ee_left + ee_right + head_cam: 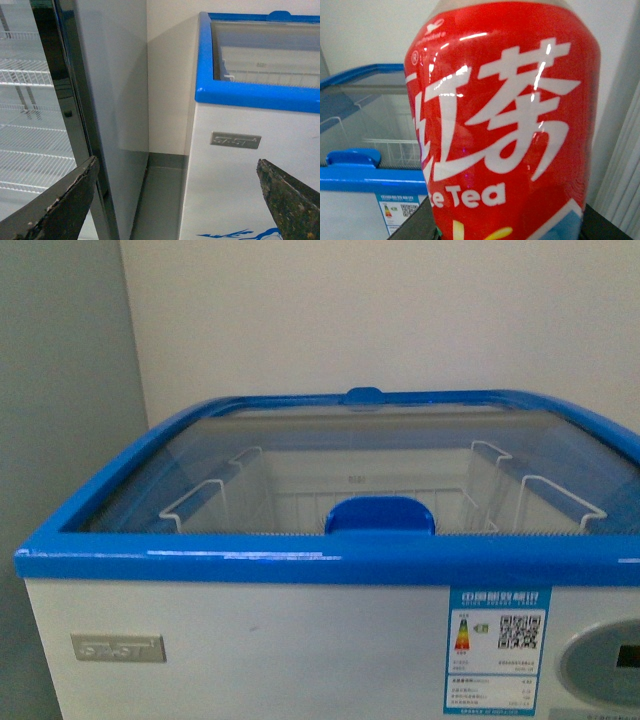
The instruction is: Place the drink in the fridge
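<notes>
Fridge [230, 640] dead ahead, glass lid [350, 455] shut, so it's the approach step. Next I'd guess the lid gets slid by its blue handle [380, 515]. Drink [510, 125] is short of the fridge, clamped in the right gripper [510, 231] — left gripper [176, 165] hangs spread and empty.

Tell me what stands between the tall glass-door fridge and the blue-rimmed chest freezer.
Nothing: left wrist view shows bare floor and wall between tall fridge and chest freezer.

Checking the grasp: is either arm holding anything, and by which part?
The right gripper holds the tea bottle by its red-labelled body, fingers on either side. The left gripper is open and empty.
</notes>
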### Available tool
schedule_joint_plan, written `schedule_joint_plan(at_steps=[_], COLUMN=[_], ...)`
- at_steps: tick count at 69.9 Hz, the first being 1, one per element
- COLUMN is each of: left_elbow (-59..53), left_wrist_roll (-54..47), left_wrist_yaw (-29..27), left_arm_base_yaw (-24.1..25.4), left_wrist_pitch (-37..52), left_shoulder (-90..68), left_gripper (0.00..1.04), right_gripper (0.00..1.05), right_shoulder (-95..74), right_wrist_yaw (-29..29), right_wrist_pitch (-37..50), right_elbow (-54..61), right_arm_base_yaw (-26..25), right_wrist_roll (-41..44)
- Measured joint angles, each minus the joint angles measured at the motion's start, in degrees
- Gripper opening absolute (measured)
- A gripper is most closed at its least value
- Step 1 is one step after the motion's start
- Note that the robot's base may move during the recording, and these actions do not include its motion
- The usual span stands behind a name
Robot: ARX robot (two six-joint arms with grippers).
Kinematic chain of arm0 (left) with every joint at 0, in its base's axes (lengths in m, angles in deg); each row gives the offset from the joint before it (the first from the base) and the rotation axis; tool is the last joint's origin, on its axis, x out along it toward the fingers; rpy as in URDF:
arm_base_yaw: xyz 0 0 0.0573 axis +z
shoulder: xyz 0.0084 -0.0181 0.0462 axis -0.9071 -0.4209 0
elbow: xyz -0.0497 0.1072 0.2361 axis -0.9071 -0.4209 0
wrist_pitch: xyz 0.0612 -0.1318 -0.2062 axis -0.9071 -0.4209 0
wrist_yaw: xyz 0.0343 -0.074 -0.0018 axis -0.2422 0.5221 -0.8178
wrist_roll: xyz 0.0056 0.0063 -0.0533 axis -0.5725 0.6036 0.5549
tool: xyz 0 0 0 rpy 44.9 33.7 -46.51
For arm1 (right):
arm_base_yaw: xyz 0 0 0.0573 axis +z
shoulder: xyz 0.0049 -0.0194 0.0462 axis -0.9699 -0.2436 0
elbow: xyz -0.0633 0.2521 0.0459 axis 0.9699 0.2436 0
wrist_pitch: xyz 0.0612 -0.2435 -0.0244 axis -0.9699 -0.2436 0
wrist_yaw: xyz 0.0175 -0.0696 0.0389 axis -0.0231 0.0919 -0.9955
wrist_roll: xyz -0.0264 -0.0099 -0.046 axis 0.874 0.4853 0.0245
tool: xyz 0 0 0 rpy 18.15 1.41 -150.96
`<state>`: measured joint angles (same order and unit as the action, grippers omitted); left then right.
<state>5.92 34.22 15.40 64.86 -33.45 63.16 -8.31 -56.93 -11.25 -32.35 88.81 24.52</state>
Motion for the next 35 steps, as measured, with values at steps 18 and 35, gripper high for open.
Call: schedule_joint_plan(at_steps=[18, 35], left_elbow=[3.3, 10.5], left_wrist_roll=[7.2, 5.0], left_wrist_yaw=[23.8, 39.1], left_arm_base_yaw=[7.2, 6.1], left_wrist_pitch=[-6.6, 11.0], left_shoulder=[-8.8, -32.8], left_gripper=[0.97, 0.97], right_gripper=[0.37, 0.37], right_shoulder=[0.0, 0.0], right_wrist_yaw=[0.0, 0.1], right_wrist_pitch=[0.2, 0.2], right_elbow=[0.0, 0.0], right_arm_base_yaw=[0.0, 0.1], right_wrist_roll=[0.0, 0.0])
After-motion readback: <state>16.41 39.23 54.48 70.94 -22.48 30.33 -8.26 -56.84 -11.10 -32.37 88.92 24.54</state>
